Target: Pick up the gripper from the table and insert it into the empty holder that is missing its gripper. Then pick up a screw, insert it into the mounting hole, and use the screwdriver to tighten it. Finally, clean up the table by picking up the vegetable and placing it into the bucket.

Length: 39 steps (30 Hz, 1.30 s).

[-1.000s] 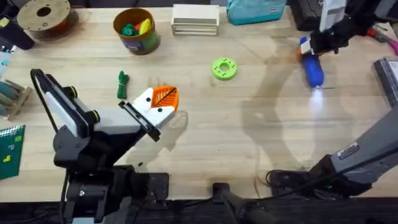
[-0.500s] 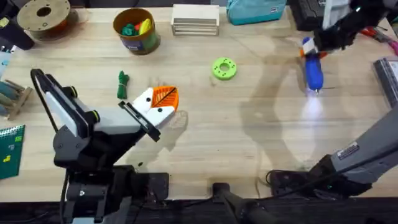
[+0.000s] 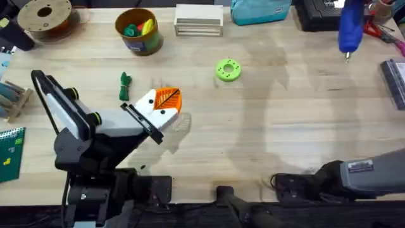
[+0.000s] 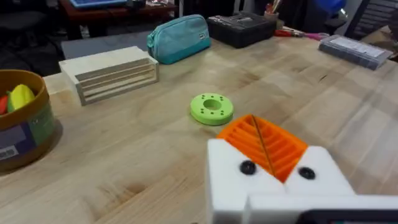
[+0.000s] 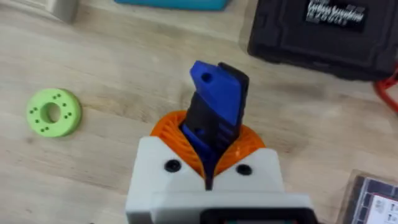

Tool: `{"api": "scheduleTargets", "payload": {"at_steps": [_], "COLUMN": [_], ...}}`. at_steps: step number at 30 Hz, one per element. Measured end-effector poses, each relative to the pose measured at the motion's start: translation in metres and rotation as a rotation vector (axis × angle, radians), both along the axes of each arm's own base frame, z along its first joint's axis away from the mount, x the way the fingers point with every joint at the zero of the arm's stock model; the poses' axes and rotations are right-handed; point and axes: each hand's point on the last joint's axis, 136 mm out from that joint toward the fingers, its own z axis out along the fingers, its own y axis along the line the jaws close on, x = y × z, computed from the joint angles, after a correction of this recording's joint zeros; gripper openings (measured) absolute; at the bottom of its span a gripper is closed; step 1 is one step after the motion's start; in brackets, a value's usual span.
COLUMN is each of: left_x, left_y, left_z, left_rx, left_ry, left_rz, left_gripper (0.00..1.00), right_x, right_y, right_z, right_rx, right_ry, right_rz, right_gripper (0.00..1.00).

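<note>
My right gripper point(image 5: 208, 155) is shut on the blue screwdriver point(image 5: 217, 99), which stands between its orange pads. In the overhead view the screwdriver point(image 3: 350, 28) hangs above the table point(image 3: 285, 126) at the far right. My left gripper point(image 3: 166, 101) rests low at centre left, shut, pads pressed together point(image 4: 261, 146). Its orange ribbed pads sit on its white housing point(image 4: 233, 180). The dark green vegetable point(image 3: 124, 85) lies just left of it. The bucket point(image 3: 142, 43) stands at the back left with a green and a yellow toy inside. I cannot pick out a loose screw.
A lime-green disc point(image 3: 228, 69) lies mid-table. Along the back edge are a brown spool point(image 3: 44, 16), a pale wooden slat block point(image 3: 199, 20), a teal pouch point(image 3: 259, 9) and a black case point(image 3: 319, 12). A grey box point(image 3: 395, 79) sits at the right edge.
The right gripper has lifted the screwdriver off the table and carried it toward the far right. The left arm has not moved.
</note>
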Motion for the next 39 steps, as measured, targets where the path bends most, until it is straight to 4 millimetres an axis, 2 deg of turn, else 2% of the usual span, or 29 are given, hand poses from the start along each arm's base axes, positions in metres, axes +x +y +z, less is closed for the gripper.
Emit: {"api": "scheduleTargets", "payload": {"at_steps": [6, 10, 14, 29, 39], "left_x": [0.000, 0.000, 0.000, 0.000, 0.000], "left_y": [0.000, 0.000, 0.000, 0.000, 0.000], "left_z": [0.000, 0.000, 0.000, 0.000, 0.000], "left_rx": [0.000, 0.000, 0.000, 0.000, 0.000], "left_ry": [0.000, 0.000, 0.000, 0.000, 0.000], "left_rz": [0.000, 0.000, 0.000, 0.000, 0.000], "left_gripper": [0.013, 0.013, 0.013, 0.013, 0.013], "right_x": [-0.015, -0.035, -0.058, -0.120, -0.156], "right_y": [0.009, 0.015, 0.022, 0.041, 0.081], "right_z": [0.076, 0.126, 0.157, 0.220, 0.239], "right_rx": [-0.047, -0.065, -0.059, -0.076, -0.014], "right_ry": [-0.227, -0.372, -0.453, -0.646, -0.715], "right_rz": [0.010, -0.005, -0.018, -0.021, 0.121], "right_gripper": [0.009, 0.009, 0.009, 0.009, 0.008]}}
